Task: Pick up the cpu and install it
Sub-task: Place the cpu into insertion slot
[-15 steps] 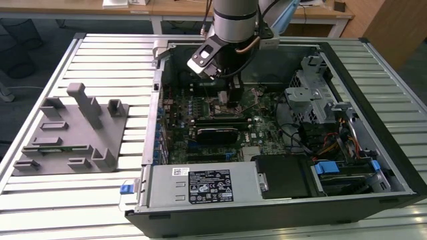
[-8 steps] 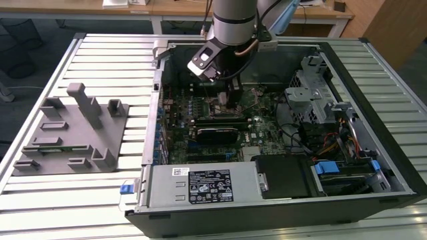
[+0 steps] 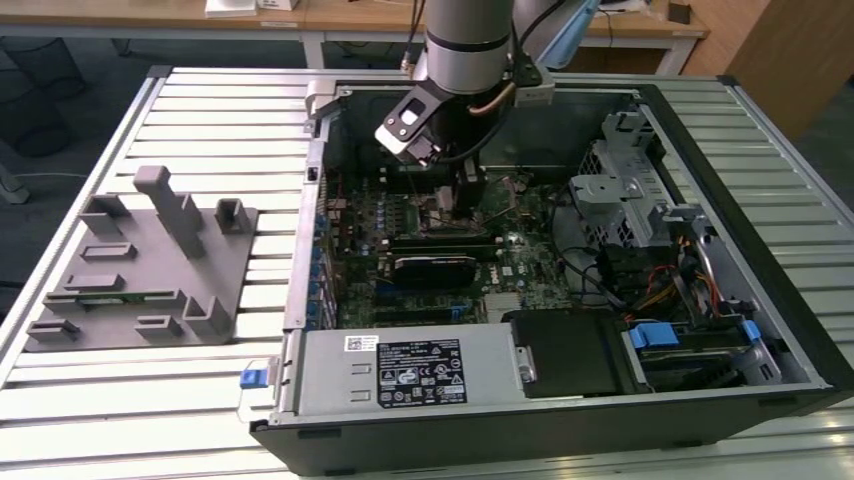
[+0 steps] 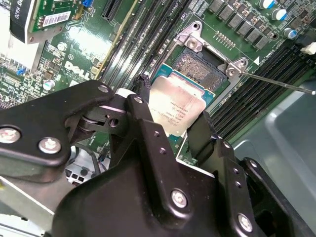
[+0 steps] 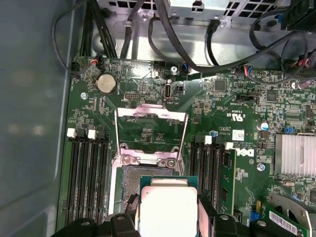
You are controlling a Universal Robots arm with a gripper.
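**Claw state.** The black two-fingered claw (image 4: 170, 116) is closed on the cpu (image 4: 180, 106), a small thin square chip with a pale silvery metal top and a narrow tan-green rim. One black finger (image 4: 140, 94) presses each of two opposite edges. In the first wrist view the cpu (image 5: 168, 210) sits level between the fingers of the claw (image 5: 168, 219).

**Position.** In the exterior view the claw (image 3: 467, 180) hangs inside the open black computer case (image 3: 787, 330), directly above the green motherboard (image 3: 521, 215). The dark metal-framed square socket (image 4: 202, 64) lies just beyond the claw, partly covered by the held cpu. Whether the cpu touches the socket cannot be told. The socket's silvery hinged load plate (image 5: 150, 133) stands open on the far side of the socket from the claw.

**Surroundings.** The case rests on a slatted metal counter (image 3: 200, 110). A grey plastic slotted holder block (image 3: 147, 260) stands well apart from the claw, outside the case.
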